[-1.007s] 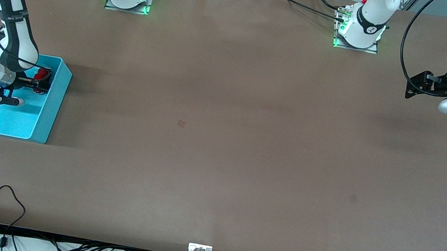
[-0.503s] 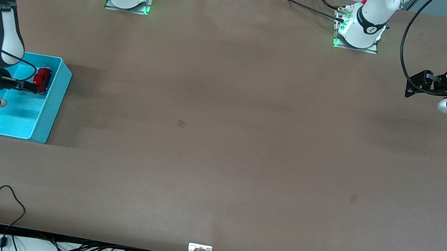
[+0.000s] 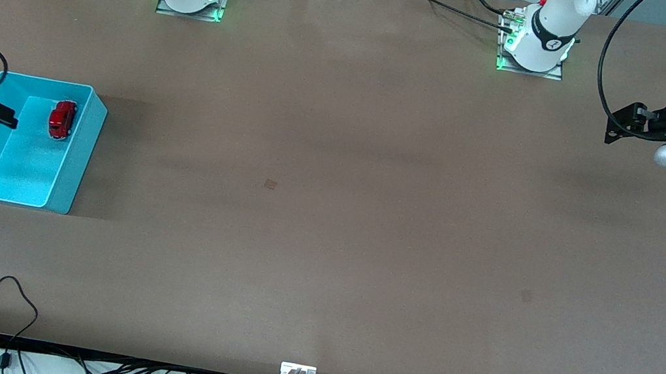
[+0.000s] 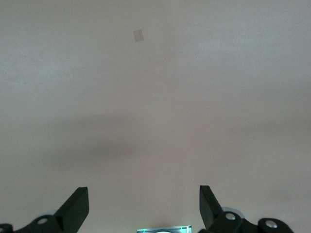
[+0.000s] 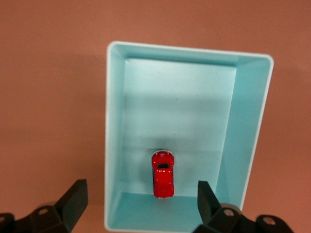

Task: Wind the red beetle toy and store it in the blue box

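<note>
We note the glossy red beetle toy [image 3: 62, 119] resting in the blue box [image 3: 77, 155], toward its wall farther from the front camera. The right wrist view alone shows its black window [image 5: 163, 166] between the right gripper's [image 5: 140, 203] spread, empty fingers. Since a second ago that gripper has lifted off the toy toward nine o'clock; the left gripper [image 4: 144, 206] waits spread over bare table.

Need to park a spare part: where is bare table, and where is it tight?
Bare table runs from the blue box to the left tool. Tight only at the right arm's end: the red beetle toy lies in the box, the right tool over its rim.
</note>
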Robot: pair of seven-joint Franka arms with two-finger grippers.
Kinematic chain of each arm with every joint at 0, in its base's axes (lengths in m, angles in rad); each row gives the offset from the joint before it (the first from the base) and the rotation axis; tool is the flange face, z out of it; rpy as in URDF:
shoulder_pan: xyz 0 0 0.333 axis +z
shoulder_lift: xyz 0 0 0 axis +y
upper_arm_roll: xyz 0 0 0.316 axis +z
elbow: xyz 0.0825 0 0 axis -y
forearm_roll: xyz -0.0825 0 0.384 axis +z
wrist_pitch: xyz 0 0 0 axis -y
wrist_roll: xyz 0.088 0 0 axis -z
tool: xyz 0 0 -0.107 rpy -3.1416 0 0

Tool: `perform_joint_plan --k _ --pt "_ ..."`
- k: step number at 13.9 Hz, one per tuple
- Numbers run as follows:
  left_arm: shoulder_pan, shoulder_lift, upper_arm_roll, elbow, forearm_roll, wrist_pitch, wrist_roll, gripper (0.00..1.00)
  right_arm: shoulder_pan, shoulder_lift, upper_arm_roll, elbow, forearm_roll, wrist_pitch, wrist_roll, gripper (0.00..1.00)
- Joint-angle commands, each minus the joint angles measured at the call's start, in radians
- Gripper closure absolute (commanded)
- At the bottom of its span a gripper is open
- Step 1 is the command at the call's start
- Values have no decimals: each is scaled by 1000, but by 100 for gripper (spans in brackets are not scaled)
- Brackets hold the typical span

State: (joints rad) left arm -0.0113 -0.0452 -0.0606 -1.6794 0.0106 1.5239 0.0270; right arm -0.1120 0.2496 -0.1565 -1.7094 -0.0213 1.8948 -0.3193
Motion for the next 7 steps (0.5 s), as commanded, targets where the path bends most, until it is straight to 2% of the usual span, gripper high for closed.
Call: perform_joint_plan --k 1,5,7 --pt "2 13 -4 32 -9 -25 18 0 -3 -59 46 59 -9 -100 0 0" --pt "2 13 -4 32 -9 -25 18 0 -2 -105 109 163 -8 -267 0 0" --pt "2 13 -4 32 -9 -25 18 0 34 -105 110 206 -8 -348 8 0"
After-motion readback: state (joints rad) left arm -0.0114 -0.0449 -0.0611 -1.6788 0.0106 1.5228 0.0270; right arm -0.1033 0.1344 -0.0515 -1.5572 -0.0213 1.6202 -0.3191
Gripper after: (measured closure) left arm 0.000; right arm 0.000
